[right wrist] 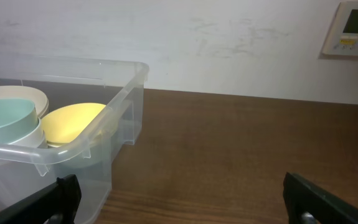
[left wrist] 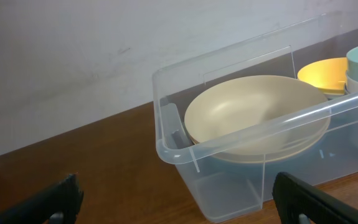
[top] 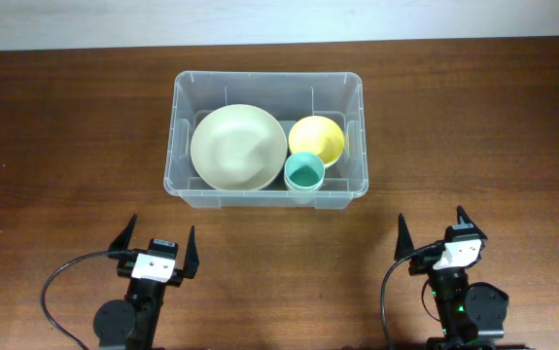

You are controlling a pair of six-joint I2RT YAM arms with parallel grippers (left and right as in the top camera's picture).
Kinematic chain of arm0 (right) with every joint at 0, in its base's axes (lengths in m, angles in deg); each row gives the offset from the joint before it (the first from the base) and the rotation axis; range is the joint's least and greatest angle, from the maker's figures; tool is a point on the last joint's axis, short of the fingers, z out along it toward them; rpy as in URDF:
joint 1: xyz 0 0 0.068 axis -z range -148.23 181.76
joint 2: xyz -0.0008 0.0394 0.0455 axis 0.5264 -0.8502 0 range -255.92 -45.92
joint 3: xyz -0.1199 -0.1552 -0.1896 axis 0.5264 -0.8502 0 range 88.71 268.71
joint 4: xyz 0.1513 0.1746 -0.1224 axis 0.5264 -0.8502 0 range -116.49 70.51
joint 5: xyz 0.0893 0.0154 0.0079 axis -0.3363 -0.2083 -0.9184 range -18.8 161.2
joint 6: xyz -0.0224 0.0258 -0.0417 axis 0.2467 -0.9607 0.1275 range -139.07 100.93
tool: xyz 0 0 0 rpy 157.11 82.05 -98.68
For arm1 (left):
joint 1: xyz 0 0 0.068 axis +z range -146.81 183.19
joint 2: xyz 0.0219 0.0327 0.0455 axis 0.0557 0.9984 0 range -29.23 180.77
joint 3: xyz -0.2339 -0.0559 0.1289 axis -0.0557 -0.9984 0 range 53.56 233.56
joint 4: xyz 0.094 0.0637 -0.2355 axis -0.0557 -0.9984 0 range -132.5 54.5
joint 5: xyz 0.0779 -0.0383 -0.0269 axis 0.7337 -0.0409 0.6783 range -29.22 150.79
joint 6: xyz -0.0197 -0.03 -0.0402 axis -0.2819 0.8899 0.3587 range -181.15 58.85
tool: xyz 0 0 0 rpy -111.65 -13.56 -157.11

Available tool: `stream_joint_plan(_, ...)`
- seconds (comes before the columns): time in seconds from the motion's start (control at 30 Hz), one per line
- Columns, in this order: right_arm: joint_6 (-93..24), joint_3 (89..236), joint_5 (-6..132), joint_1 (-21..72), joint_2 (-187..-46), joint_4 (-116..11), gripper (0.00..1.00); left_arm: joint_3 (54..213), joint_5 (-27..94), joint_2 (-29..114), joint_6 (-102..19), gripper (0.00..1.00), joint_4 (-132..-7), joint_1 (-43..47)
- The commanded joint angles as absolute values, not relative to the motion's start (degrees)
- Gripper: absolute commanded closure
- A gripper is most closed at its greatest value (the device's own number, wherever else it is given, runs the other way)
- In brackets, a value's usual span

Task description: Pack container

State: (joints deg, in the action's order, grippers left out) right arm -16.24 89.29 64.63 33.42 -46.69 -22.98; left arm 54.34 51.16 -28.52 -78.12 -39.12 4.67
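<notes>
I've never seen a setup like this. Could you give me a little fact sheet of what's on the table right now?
Container: clear plastic tub on the brown table, no lid on it
Inside, left: large cream bowl
Inside, right: smaller yellow bowl
Inside, near wall: teal cup, next to both bowls
Left gripper: open, empty, apart from the tub on its near side
Right gripper: open, empty, also apart from the tub

Container (top: 267, 77): large clear rect. plastic tub w/ rolled rim, open-topped, upright, long axis L–R, at table (top: 65, 146) centre; holds cream bowl (top: 238, 147), yellow bowl (top: 316, 139), teal cup (top: 304, 173).
</notes>
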Motion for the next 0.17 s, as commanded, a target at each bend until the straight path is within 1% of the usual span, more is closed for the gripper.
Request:
stream_joint_plan(0.0, -16.31, 89.03, 64.48, 32.89, -46.12, -23.37, 0.01, 54.10, 50.72, -28.89, -78.38, 0.00, -39.23, 4.97)
stream_joint_plan(0.13, -16.31, 89.03, 64.48, 32.89, -46.12, -23.37, 0.01, 54.10, 50.72, -28.89, -78.38, 0.00, -39.23, 4.97)
